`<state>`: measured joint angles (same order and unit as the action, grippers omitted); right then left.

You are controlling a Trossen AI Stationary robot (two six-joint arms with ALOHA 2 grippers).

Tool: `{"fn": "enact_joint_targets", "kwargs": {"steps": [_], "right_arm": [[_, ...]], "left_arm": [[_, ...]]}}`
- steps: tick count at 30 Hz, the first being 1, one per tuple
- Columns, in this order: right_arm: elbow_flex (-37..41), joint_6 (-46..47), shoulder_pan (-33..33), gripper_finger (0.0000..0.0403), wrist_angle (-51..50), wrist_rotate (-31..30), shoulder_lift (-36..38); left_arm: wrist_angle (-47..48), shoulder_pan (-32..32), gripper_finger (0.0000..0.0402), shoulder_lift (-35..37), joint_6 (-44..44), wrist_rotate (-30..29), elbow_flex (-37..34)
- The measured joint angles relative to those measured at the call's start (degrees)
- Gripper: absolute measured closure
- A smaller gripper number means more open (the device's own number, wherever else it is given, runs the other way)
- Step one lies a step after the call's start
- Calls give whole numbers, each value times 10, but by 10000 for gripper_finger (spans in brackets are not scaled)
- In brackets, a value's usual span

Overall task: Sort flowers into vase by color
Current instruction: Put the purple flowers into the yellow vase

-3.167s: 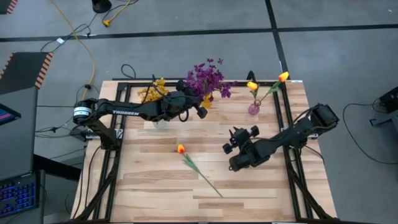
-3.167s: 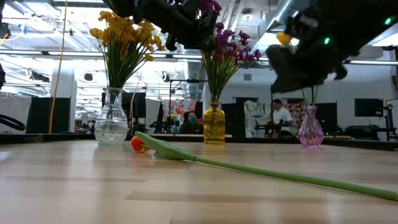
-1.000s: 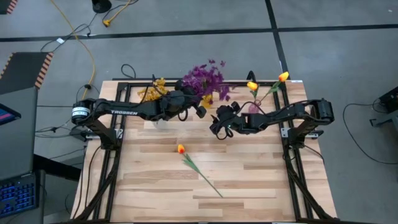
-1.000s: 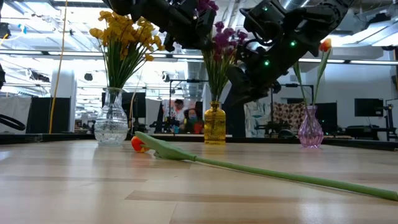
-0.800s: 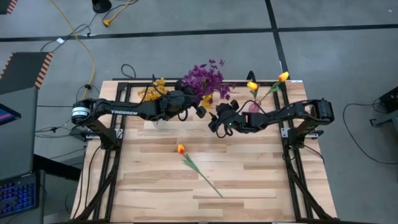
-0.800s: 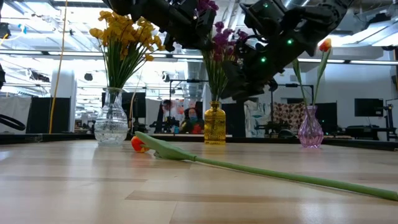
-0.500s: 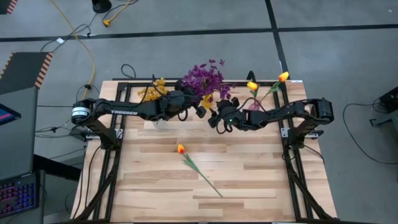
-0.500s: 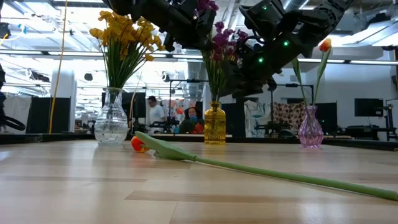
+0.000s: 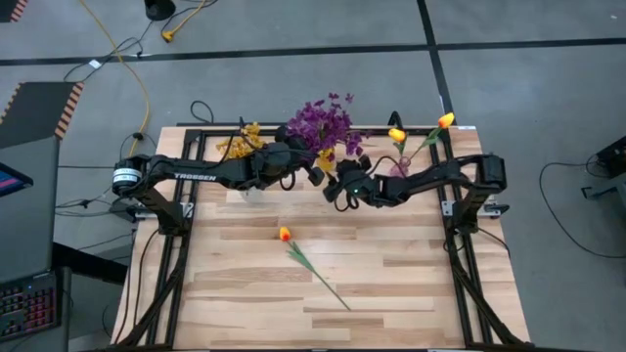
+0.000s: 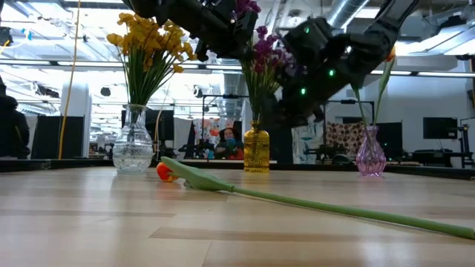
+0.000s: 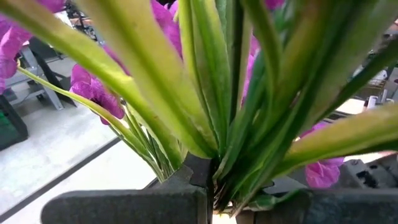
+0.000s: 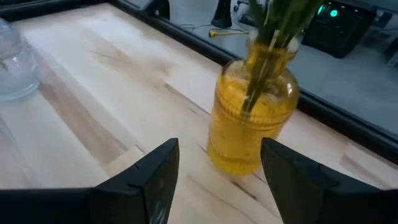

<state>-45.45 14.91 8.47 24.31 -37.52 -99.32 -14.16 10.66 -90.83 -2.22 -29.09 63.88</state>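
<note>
A purple bunch (image 9: pixel 328 122) stands with its stems in an amber vase (image 12: pixel 252 118) at the table's far edge. My left gripper (image 11: pixel 211 186) is shut on those stems. My right gripper (image 12: pixel 219 149) is open, low and just near-side of the amber vase, one finger toward each side of it, touching nothing. A yellow bunch (image 10: pixel 148 44) stands in a clear vase (image 10: pixel 133 152). Two tulips (image 9: pixel 396 135) stand in a pink vase (image 10: pixel 369 157). One tulip (image 9: pixel 285 234) lies flat on the table, its stem (image 10: pixel 334 208) running toward the near right. My left gripper pinches the purple bunch's bundled green stems (image 11: pixel 214 158) between its two fingers, below the blossoms. The fingers (image 11: pixel 124 205) come about level from the table's left and lie across the stems. The stems stand upright and run down into the amber vase.
A black frame (image 9: pixel 450 186) borders the wooden table. The three vases stand in a row along the far edge. Free board lies around the lying tulip in the middle and near half. People and equipment show in the room behind.
My right gripper has moved toward the table's left and far edge and sunk a little, closing in on the amber vase with its fingers still open. The purple bunch and my left gripper have kept still.
</note>
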Motion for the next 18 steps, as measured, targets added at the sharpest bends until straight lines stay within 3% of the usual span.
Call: {"fn": "enact_joint_targets", "kwargs": {"steps": [18], "right_arm": [[0,-64,7,148,127,-30,-32]], "left_arm": [[3,0,384,0,0,0,0]]}}
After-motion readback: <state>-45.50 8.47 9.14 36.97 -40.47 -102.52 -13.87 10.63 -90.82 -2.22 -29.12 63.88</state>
